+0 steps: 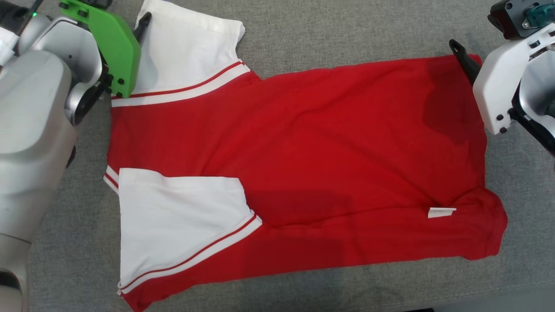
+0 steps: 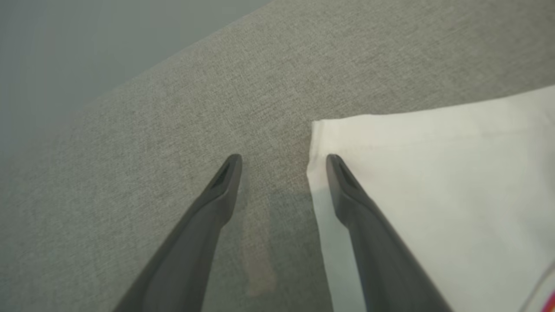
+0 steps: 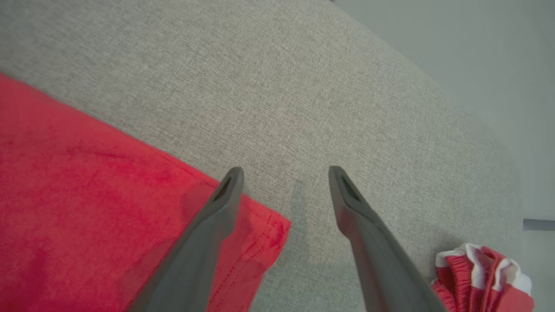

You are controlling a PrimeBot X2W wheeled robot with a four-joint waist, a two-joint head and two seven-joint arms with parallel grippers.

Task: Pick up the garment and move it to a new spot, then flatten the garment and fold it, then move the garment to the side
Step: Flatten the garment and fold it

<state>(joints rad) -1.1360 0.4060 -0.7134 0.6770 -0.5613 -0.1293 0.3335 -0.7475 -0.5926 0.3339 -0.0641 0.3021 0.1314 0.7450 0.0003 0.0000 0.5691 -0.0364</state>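
- Garment (image 1: 303, 164): red tee w/ white sleeves, spread flat across mid frame in head view, on grey fabric surface (image 1: 347, 30). Sleeves at left, hem at right.
- One sleeve lies folded over the red body, lower left; the other sticks out at upper left.
- Small white label (image 1: 441, 212) on the tee, lower right, nr hem.
- Left gripper (image 2: 282, 160): fingers apart, no grip. In its wrist view the right-hand finger is over the white sleeve corner, the other over bare grey.
- Right gripper (image 3: 285, 171): fingers apart, no grip. Left-hand finger over the red hem corner, the other over grey.
- Fingers touching cloth or not: can't tell, either side.
- Bunched red-white cloth (image 3: 481, 277), lower right of right wrist view, apart from the tee.
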